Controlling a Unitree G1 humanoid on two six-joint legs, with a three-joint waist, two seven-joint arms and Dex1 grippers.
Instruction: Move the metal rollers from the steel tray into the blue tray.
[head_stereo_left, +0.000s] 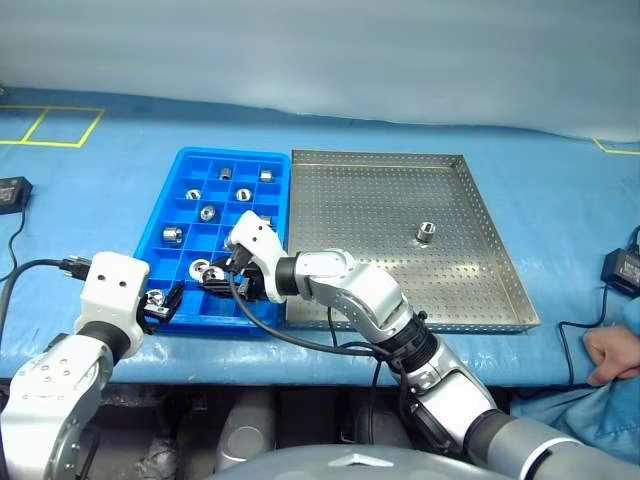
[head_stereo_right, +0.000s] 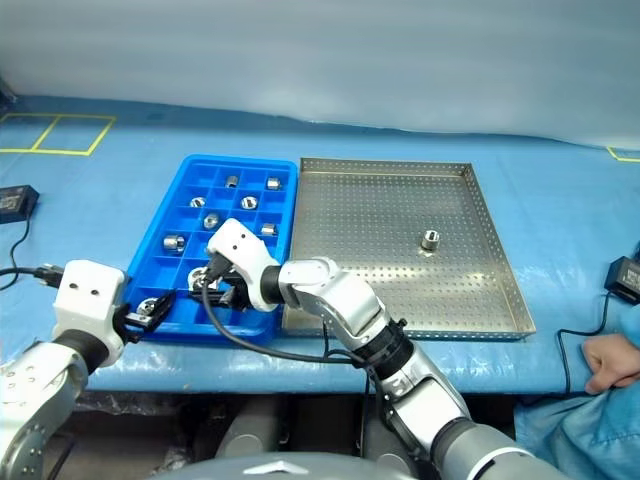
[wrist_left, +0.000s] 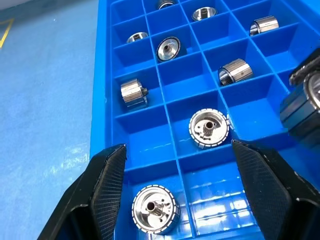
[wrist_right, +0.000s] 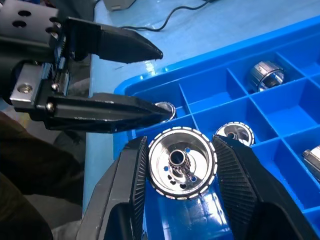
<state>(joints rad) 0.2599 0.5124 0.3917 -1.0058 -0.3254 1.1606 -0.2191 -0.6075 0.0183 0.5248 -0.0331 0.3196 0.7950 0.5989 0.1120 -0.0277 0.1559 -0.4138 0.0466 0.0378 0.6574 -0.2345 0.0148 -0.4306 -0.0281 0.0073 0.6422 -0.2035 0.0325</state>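
- Blue tray (head_stereo_left: 190, 165): lies on the blue counter (head_stereo_left: 100, 190), its long side just beside the left rim of the steel tray (head_stereo_left: 500, 260).
- Metal rollers (wrist_left: 134, 93): several sit singly in the square compartments of the blue tray, some upright with the hollow centre showing, some on their sides. In the left wrist view, one upright roller (wrist_left: 209, 128) occupies a compartment in the second row from the tray's near edge, and another (wrist_left: 155, 209) lies in the nearest row.
- Lone roller (head_stereo_left: 426, 233): stands on the perforated floor of the steel tray, right of its middle and well apart from the rims.
- Right gripper (wrist_right: 181, 170): reaches across from the right to the near end of the blue tray; its fingers (wrist_right: 235, 175) pinch one roller (wrist_right: 181, 164) by its ribbed sides, open end facing the wrist camera, above the tray's near compartments.
- Left gripper (wrist_left: 177, 170): hovers at the near left corner of the blue tray, fingers (wrist_left: 107, 175) spread wide and holding nothing, close beside the right gripper.
- Person's hand (head_stereo_left: 610, 355): rests at the counter's right edge, beside black cables (head_stereo_left: 575, 340).
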